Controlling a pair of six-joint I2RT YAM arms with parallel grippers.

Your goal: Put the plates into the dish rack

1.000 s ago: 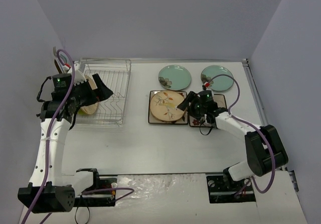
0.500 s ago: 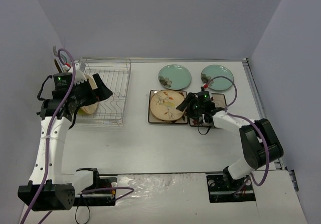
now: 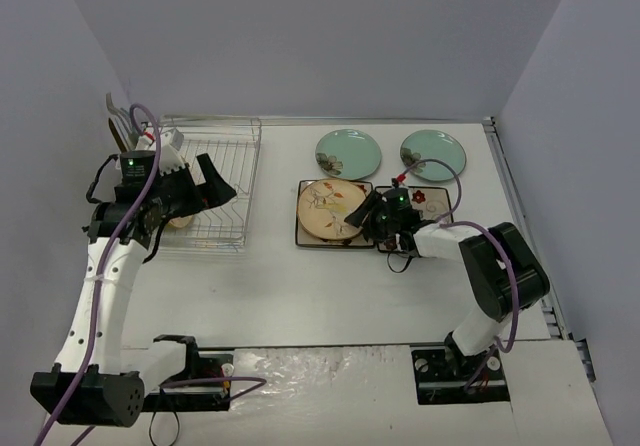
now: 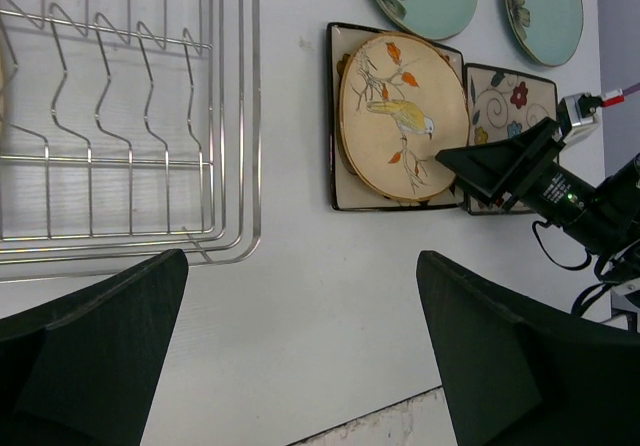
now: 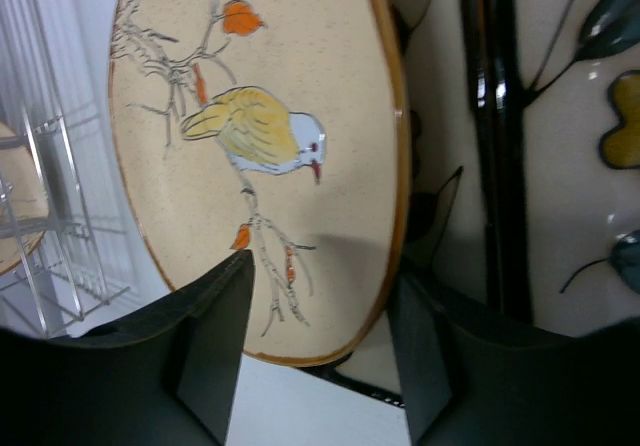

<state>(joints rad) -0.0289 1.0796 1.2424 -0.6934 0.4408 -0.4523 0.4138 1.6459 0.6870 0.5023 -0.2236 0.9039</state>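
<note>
Right gripper (image 5: 320, 276), jaws apart, straddles the rim of the cream plate (image 5: 250, 116), which lies on a square plate (image 4: 345, 196). Left gripper (image 4: 300, 356) hangs wide open by the rack's (image 4: 240, 116) right edge. Two teal plates (image 3: 348, 153) lie flat at the back.

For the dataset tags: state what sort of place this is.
Probably a lab test cell, not a kitchen: grey walls box in a white table, robot arms are bolted at its near edge, and plates lie beside a wire dish rack.
</note>
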